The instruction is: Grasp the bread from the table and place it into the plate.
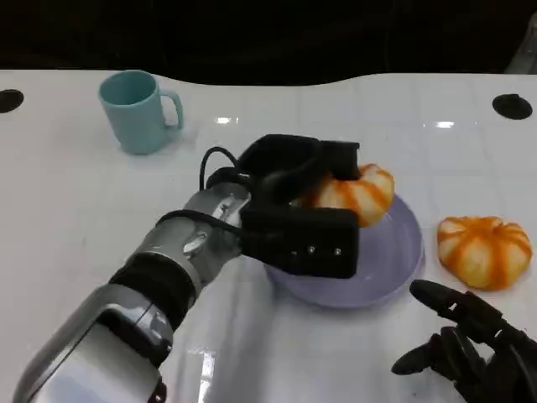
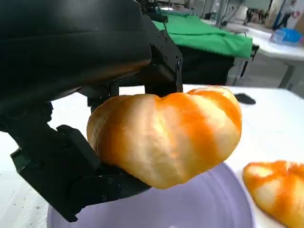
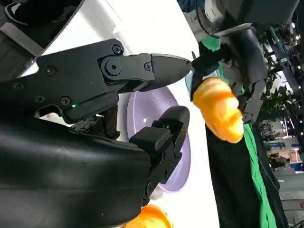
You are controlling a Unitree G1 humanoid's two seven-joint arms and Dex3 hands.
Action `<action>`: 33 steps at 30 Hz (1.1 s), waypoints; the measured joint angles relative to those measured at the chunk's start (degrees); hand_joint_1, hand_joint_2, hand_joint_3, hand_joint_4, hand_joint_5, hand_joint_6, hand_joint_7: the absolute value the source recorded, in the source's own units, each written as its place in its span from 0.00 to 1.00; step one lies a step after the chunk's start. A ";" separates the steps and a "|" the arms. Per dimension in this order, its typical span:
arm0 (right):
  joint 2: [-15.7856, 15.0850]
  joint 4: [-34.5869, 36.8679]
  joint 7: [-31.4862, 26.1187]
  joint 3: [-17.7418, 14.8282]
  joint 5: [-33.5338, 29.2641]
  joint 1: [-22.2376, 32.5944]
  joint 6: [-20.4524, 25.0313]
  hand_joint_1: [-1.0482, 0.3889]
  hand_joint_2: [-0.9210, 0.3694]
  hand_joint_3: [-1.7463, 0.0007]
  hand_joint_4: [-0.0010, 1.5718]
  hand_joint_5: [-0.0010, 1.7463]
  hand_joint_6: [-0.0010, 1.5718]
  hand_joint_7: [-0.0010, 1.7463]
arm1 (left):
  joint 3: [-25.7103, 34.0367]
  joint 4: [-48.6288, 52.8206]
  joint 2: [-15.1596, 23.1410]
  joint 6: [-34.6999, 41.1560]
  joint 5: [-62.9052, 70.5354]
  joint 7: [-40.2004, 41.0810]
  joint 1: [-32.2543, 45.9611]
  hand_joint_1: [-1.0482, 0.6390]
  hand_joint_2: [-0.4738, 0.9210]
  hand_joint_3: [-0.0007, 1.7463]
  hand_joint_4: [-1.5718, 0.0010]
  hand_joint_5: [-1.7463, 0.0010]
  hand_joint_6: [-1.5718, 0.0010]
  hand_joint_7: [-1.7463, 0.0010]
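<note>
My left hand grips an orange-striped bread roll and holds it over the far part of the lavender plate. In the left wrist view the roll hangs just above the plate, with black fingers under and behind it. A second, similar roll lies on the table to the right of the plate. My right hand rests near the table's front right with its fingers apart and nothing in them. The right wrist view shows the plate and the held roll beyond that hand.
A teal mug stands at the back left. Two dark round holes mark the table's far corners. The white table's far edge meets a dark background. Green cloth-covered benches stand beyond the table.
</note>
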 measured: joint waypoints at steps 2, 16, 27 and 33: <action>-0.01 0.00 0.01 0.00 0.00 0.01 0.00 0.21 0.00 0.81 0.44 0.66 0.57 0.22 | -0.25 1.03 -0.32 0.57 0.12 0.21 -0.40 0.51 0.84 0.47 0.48 0.00 0.54 0.22; 0.00 -0.12 -0.33 0.07 -0.23 0.15 -0.01 0.22 0.00 0.80 0.44 0.65 0.57 0.21 | -1.65 5.76 -0.89 2.23 0.30 -4.23 -2.49 0.28 1.00 0.16 0.85 0.84 0.77 0.99; -0.02 -0.11 -0.32 0.04 -0.18 0.15 -0.11 0.21 0.00 0.80 0.44 0.66 0.58 0.21 | -2.23 3.30 1.59 2.50 0.54 -6.67 -2.68 0.23 1.00 0.22 0.80 0.85 0.72 0.97; -0.13 -0.01 -0.27 -0.04 -0.19 0.01 -0.19 0.21 0.00 0.80 0.44 0.66 0.57 0.21 | 0.89 -6.10 6.37 -0.34 -3.70 -13.55 -0.52 0.26 1.00 0.22 0.73 0.83 0.64 0.95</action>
